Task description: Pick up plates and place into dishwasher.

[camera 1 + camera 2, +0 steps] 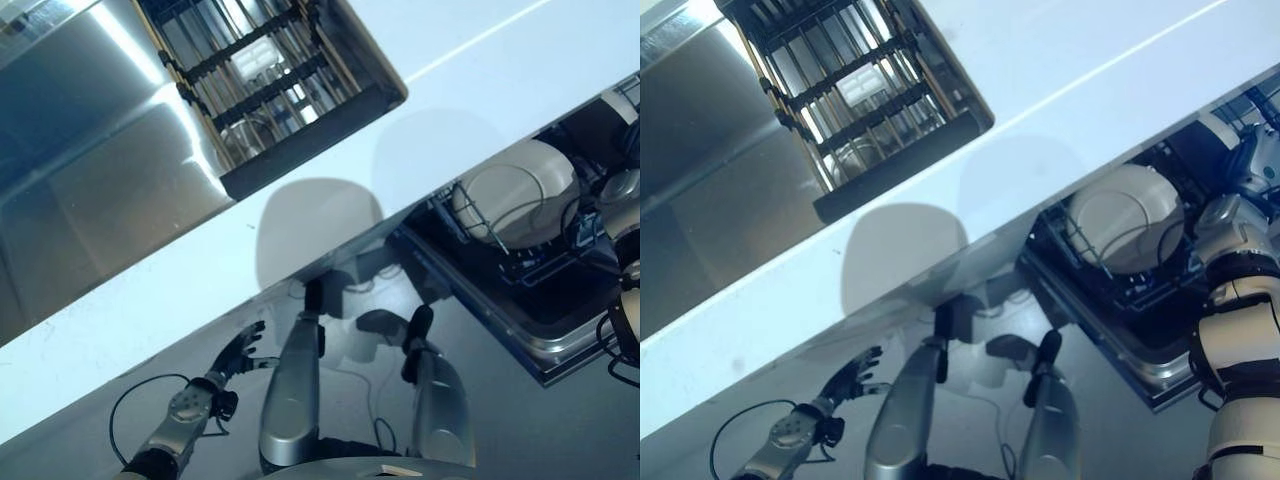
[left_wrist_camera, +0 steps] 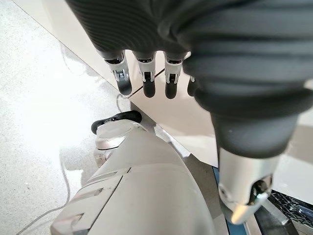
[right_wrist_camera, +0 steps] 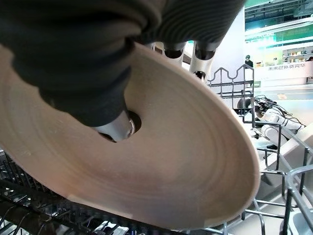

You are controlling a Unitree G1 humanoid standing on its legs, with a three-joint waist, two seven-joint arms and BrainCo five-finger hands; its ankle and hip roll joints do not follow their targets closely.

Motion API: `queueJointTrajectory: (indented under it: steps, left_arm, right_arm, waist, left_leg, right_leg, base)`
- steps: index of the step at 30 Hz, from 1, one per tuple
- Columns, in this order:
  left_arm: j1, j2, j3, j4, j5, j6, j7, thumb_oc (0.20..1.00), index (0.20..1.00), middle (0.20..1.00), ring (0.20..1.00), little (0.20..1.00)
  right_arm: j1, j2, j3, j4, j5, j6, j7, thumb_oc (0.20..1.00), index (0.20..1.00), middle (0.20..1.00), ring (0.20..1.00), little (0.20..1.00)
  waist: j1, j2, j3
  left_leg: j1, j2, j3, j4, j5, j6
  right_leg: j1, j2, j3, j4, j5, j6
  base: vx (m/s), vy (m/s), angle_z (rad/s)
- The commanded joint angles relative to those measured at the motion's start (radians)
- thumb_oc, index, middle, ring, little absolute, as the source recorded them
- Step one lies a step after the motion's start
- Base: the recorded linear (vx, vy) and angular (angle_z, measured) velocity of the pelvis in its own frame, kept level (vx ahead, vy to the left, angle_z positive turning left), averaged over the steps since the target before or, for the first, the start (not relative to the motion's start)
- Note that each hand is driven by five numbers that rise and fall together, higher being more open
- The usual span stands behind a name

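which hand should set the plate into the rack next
Right. The right hand already grips the plate just above the dishwasher rack. The left hand hangs open and low beside the counter, away from the dishwasher.

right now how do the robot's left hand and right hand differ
The left hand hangs low by the white counter with straight fingers and holds nothing; the right hand pinches a beige plate, thumb on its face.
The left hand is away from the dishwasher rack; the right hand holds the plate over it.
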Motion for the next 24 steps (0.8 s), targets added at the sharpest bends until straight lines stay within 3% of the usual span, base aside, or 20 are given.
queueJointTrajectory:
  steps: [1, 16, 24]
  left_arm:
    - [0.073, 0.03, -0.007, -0.041, -0.039, -0.021, 0.007, 1.0, 1.0, 1.0, 1.0, 1.0]
    - [0.088, 0.026, 0.002, -0.041, -0.039, -0.016, 0.005, 1.0, 1.0, 1.0, 1.0, 1.0]
    - [0.107, 0.029, 0.034, -0.01, -0.029, -0.021, -0.008, 1.0, 1.0, 1.0, 1.0, 1.0]
  right_arm:
    - [-0.028, -0.075, 0.028, 0.001, 0.023, 0.0, -0.003, 1.0, 1.0, 1.0, 1.0, 1.0]
    - [0.052, -0.115, -0.048, -0.014, 0.08, -0.051, 0.007, 1.0, 1.0, 1.0, 1.0, 1.0]
    - [0.179, -0.154, -0.11, -0.052, 0.111, -0.139, 0.057, 1.0, 1.0, 1.0, 1.0, 1.0]
  waist:
    - [-0.005, 0.021, -0.006]
    - [-0.023, 0.01, -0.025]
    - [-0.036, -0.02, -0.058]
  left_leg:
    - [-0.06, 0.031, -0.011, -0.024, 0.031, 0.0]
    - [-0.009, 0.024, 0.011, -0.041, 0.014, 0.009]
    - [0.048, 0.025, 0.032, -0.055, -0.001, 0.012]
  right_leg:
    - [0.006, -0.011, -0.011, 0.073, -0.12, -0.015]
    - [0.049, -0.017, -0.001, 0.042, -0.11, -0.012]
    - [0.121, -0.016, 0.006, -0.007, -0.1, -0.004]
  base:
    - [0.0, 0.0, 0.0]
    - [0.0, 0.007, -0.01]
    - [0.0, 0.001, 0.0]
